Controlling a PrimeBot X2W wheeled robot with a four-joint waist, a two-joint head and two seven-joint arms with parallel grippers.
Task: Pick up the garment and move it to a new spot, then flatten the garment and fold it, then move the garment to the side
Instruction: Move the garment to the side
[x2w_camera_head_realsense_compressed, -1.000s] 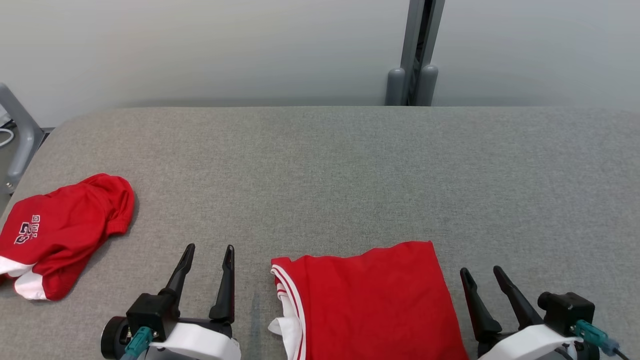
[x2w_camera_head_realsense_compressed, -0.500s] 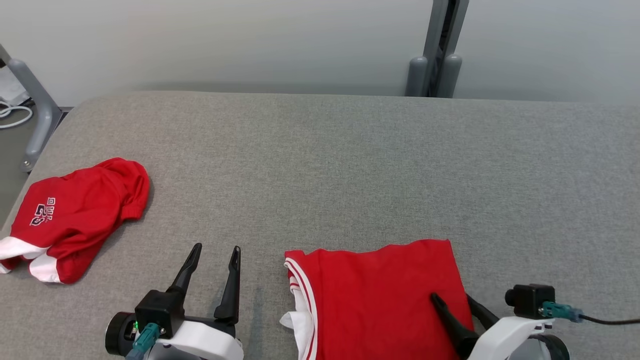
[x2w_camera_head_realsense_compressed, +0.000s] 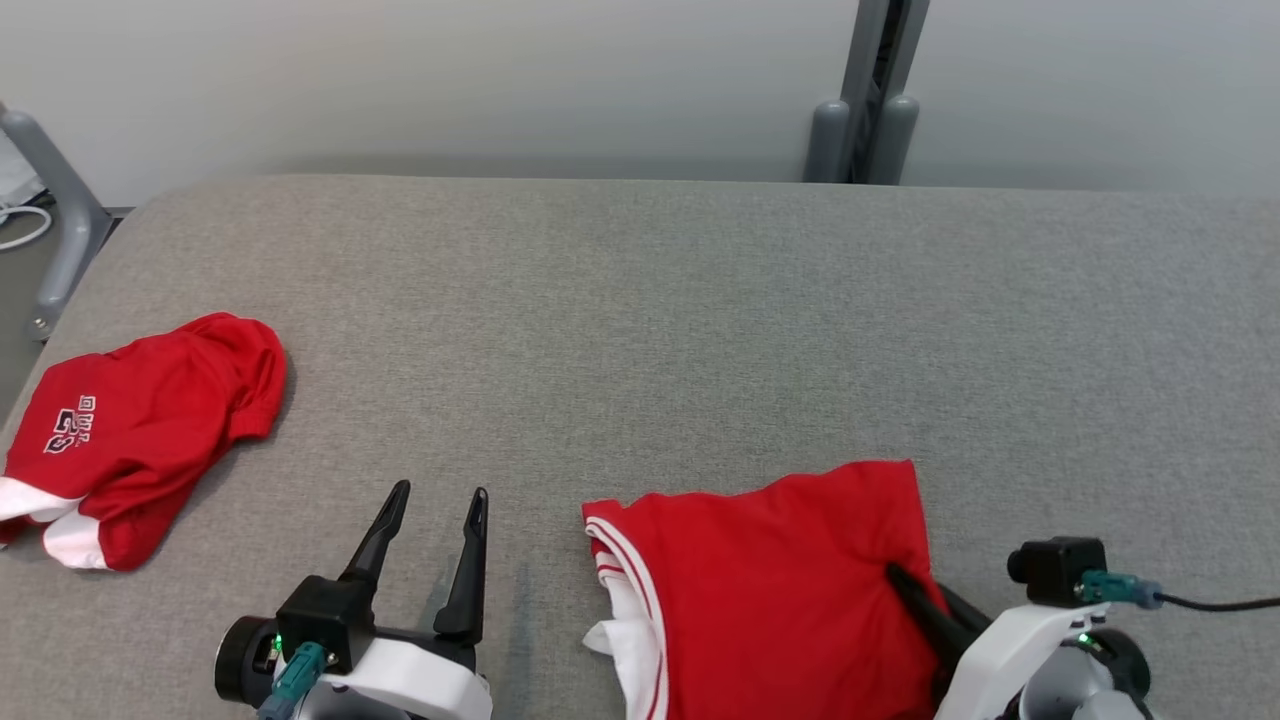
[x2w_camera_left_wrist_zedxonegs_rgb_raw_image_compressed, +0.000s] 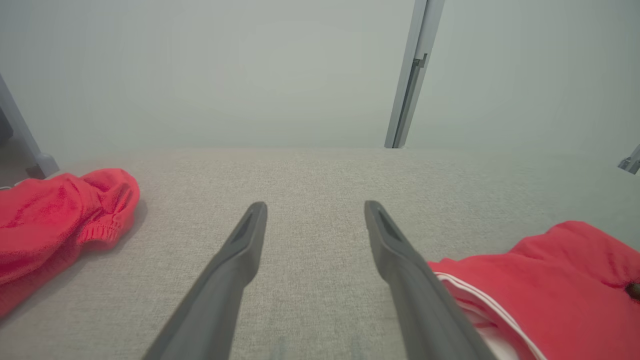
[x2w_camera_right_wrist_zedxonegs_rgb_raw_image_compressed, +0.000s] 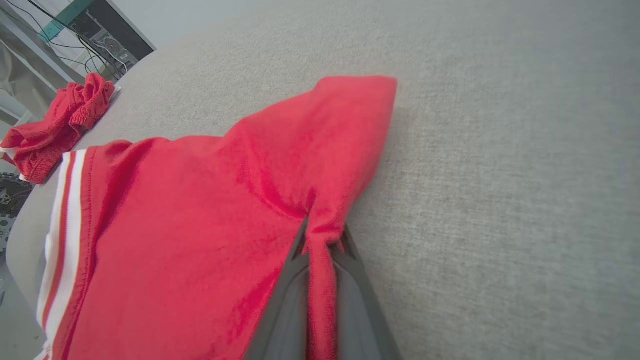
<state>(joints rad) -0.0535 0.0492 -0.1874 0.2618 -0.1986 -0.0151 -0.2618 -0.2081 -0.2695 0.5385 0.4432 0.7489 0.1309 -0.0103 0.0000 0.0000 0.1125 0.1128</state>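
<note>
The garment (x2w_camera_head_realsense_compressed: 770, 580) is a folded red shirt with white-striped trim on its left edge, lying at the near middle of the grey table (x2w_camera_head_realsense_compressed: 640, 300). My right gripper (x2w_camera_head_realsense_compressed: 897, 574) is shut on a pinch of cloth at its right edge. In the right wrist view the garment (x2w_camera_right_wrist_zedxonegs_rgb_raw_image_compressed: 225, 200) bunches up between that gripper's (x2w_camera_right_wrist_zedxonegs_rgb_raw_image_compressed: 322, 239) closed fingers. My left gripper (x2w_camera_head_realsense_compressed: 440, 490) stands open just left of the garment, touching nothing. The left wrist view shows this gripper (x2w_camera_left_wrist_zedxonegs_rgb_raw_image_compressed: 315, 205) over bare table, with the garment (x2w_camera_left_wrist_zedxonegs_rgb_raw_image_compressed: 550, 270) at the lower right.
A second red garment (x2w_camera_head_realsense_compressed: 140, 420) with white lettering lies crumpled at the table's left edge, also as a red heap (x2w_camera_left_wrist_zedxonegs_rgb_raw_image_compressed: 50, 220) in the left wrist view. A grey post (x2w_camera_head_realsense_compressed: 860, 100) stands behind the table, and a grey frame leg (x2w_camera_head_realsense_compressed: 50, 220) beside its left end.
My right gripper moved left onto the garment's right edge and shut on it, puckering the cloth. The left gripper stayed open. The head view shifted slightly.
</note>
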